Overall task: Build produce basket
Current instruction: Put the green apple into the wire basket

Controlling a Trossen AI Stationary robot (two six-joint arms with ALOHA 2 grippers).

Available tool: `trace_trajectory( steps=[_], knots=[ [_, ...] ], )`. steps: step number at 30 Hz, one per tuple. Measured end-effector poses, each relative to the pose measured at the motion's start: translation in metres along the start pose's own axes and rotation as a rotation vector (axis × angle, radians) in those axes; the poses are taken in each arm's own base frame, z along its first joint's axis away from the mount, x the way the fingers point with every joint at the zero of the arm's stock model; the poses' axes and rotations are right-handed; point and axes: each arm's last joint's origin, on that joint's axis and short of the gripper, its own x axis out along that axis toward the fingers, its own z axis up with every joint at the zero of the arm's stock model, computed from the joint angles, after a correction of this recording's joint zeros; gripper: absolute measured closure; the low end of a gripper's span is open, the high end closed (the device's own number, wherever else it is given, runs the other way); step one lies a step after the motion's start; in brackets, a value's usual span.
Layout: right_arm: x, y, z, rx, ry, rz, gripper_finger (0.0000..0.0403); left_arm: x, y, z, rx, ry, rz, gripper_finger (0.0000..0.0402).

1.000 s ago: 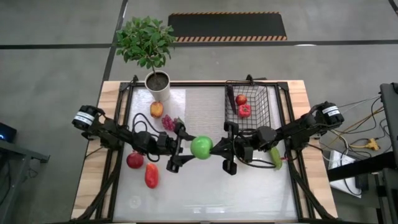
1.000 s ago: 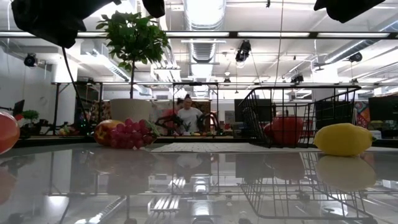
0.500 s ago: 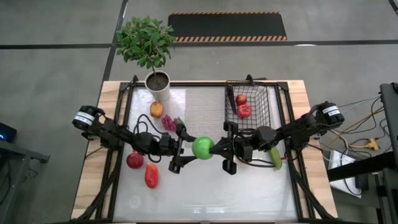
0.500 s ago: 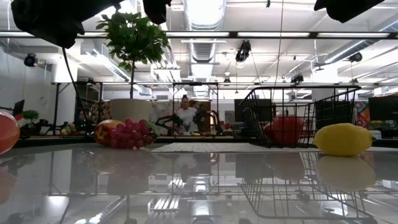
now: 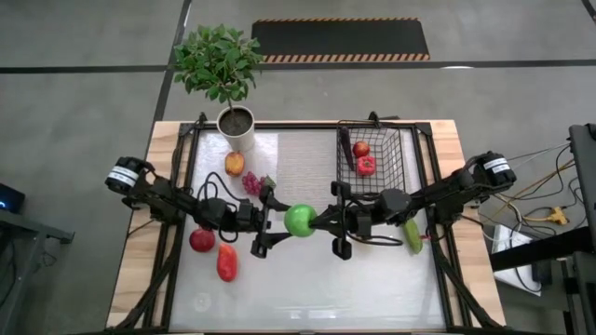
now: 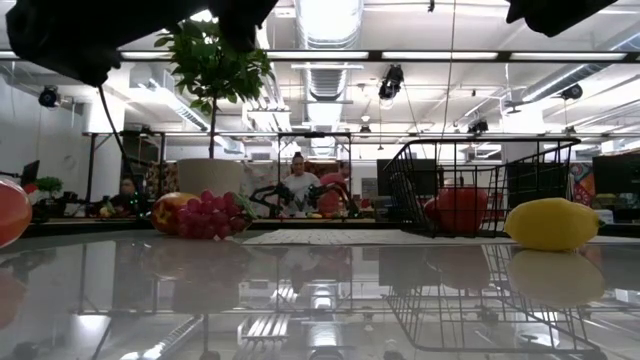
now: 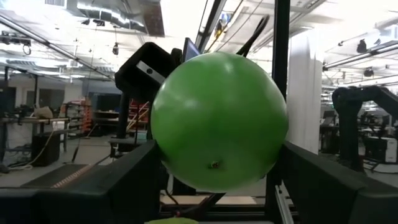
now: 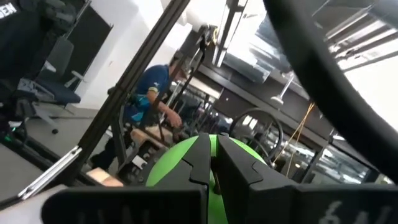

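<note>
my left hand [image 5: 277, 221] grips the green apple [image 5: 300, 221] mid-worktop; my right hand [image 5: 328, 221], closed, pinches its stem

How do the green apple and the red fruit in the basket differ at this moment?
The green apple is held above the table between the fingers of the left gripper, with the shut right gripper at its other side; the red fruit lies inside the basket, untouched. The apple looks larger. Both are round.
</note>
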Motion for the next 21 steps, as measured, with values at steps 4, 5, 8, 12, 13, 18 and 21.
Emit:
trace_trajectory(
  steps=[4, 5, 8, 12, 13, 18, 21],
  knots=[
    [-0.0001, -0.0006, 0.0, 0.02, 0.007, -0.006, 0.0394, -0.0007, 0.0006, 0.0008, -0.026, -0.008, 0.019, 0.0109],
    [-0.0001, -0.0008, -0.0002, 0.02, 0.008, -0.006, 0.0394, -0.0007, 0.0006, 0.0006, -0.027, -0.005, 0.021, 0.0109],
    [-0.0002, -0.0003, -0.0009, 0.022, 0.015, 0.0, 0.0394, -0.0007, 0.0006, -0.0002, -0.027, 0.003, 0.021, 0.0109],
    [-0.0002, -0.0001, -0.0017, 0.022, 0.028, -0.003, 0.0394, -0.0007, 0.0011, -0.0014, -0.05, 0.014, 0.04, 0.0109],
    [-0.0002, -0.0003, -0.002, 0.021, 0.035, -0.009, 0.0394, -0.0008, 0.0015, -0.0019, -0.05, 0.02, 0.067, 0.0109],
    [-0.0003, 0.0004, -0.0022, 0.012, 0.042, -0.001, 0.0394, -0.0014, 0.0057, -0.0036, -0.056, 0.032, 0.19, 0.0109],
    [-0.0002, 0.003, -0.0044, 0.016, 0.067, 0.017, 0.0396, -0.0014, 0.006, -0.0041, -0.04, 0.038, 0.201, 0.0109]
  ],
)
